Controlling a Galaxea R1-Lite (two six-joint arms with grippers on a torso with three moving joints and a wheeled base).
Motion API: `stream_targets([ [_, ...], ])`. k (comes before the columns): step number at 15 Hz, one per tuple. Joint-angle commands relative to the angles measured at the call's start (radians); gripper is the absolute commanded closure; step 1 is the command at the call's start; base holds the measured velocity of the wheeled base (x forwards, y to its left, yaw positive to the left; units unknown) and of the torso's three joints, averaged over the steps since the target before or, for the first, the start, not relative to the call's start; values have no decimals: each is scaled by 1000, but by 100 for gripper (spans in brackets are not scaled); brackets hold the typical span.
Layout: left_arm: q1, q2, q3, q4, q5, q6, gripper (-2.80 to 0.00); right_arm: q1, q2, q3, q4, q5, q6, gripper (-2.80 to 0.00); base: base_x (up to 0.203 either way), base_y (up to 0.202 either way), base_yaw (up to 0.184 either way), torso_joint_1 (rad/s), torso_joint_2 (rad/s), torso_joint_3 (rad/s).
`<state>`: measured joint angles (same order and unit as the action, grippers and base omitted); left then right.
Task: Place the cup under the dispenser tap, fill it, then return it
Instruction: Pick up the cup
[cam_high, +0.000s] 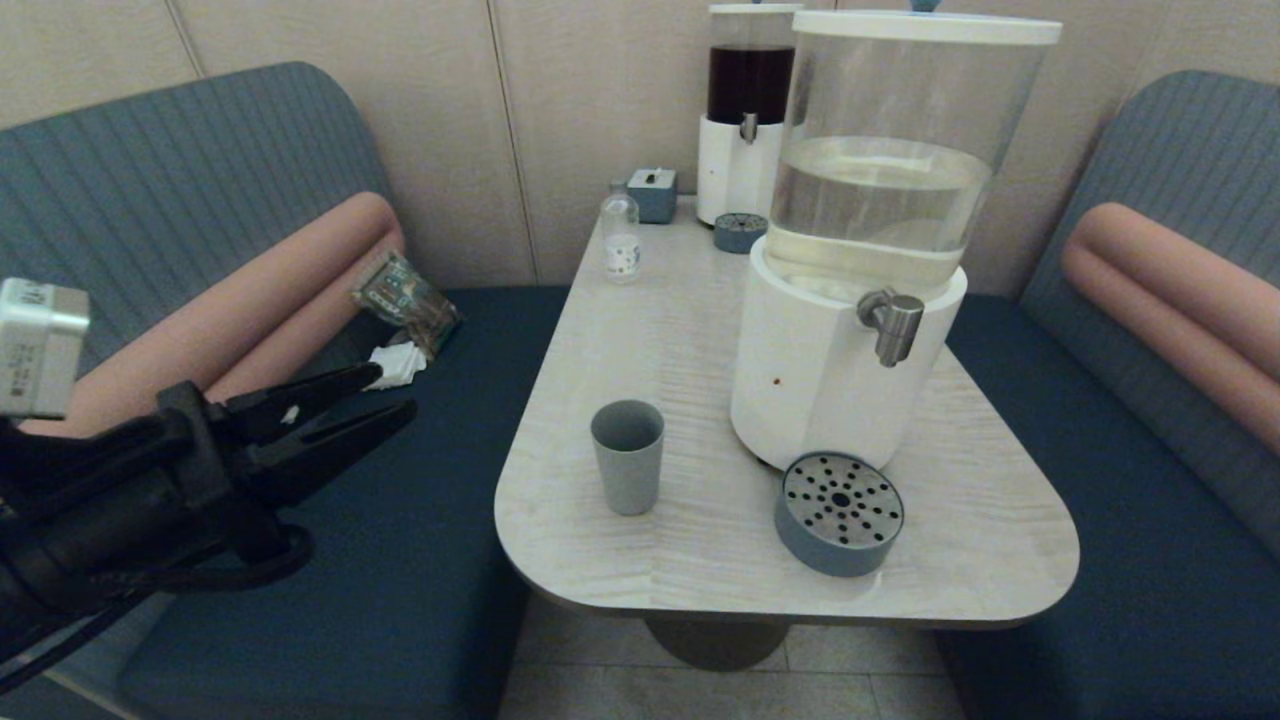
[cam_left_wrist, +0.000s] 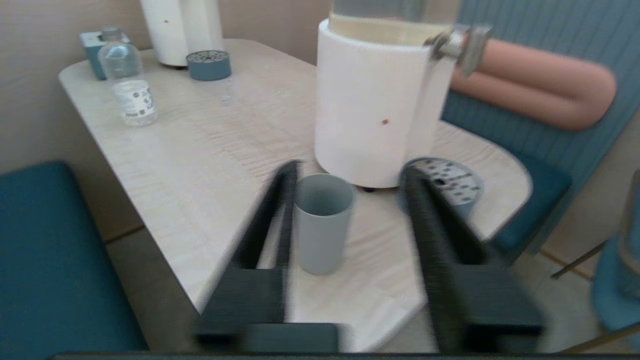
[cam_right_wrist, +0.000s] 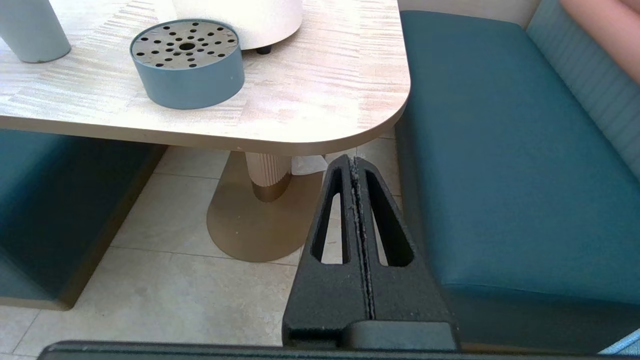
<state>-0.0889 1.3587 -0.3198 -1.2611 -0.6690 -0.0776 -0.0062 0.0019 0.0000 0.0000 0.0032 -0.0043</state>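
Observation:
The grey-blue cup (cam_high: 627, 455) stands upright and empty near the table's front left, apart from the large white-based dispenser (cam_high: 830, 380). The dispenser's brushed-steel tap (cam_high: 890, 322) points down at its right front, with a drip tray under it. My left gripper (cam_high: 397, 390) hovers open over the left bench, short of the table edge, its fingers aimed toward the cup. In the left wrist view the cup (cam_left_wrist: 322, 225) shows between the open gripper (cam_left_wrist: 352, 169) fingers, farther off, nearer one finger. The tap (cam_left_wrist: 460, 42) shows there too. My right gripper (cam_right_wrist: 354, 160) hangs shut and empty below the table's front right corner.
A low grey drip tray (cam_high: 838, 513) with a perforated metal top sits in front of the dispenser, under the tap. A water bottle (cam_high: 621, 238), a small blue box (cam_high: 652, 193), the dark-red dispenser (cam_high: 745, 110) and its small tray (cam_high: 740, 232) stand at the back. Benches flank the table (cam_high: 700, 570).

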Motion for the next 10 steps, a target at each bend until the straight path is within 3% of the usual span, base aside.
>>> stream_targets([
  [1, 2, 282, -9, -163, -34, 28, -280, 0, 1, 2, 0, 0, 0, 0, 0, 0, 0, 0, 0, 0],
  [5, 3, 553, -158, -255, -169, 146, -280, 0, 1, 2, 0, 0, 0, 0, 0, 0, 0, 0, 0, 0],
  [7, 3, 645, -253, -266, -235, 169, -280, 0, 1, 2, 0, 0, 0, 0, 0, 0, 0, 0, 0, 0],
  [10, 4, 746, -313, -269, -276, 182, -280, 0, 1, 2, 0, 0, 0, 0, 0, 0, 0, 0, 0, 0],
])
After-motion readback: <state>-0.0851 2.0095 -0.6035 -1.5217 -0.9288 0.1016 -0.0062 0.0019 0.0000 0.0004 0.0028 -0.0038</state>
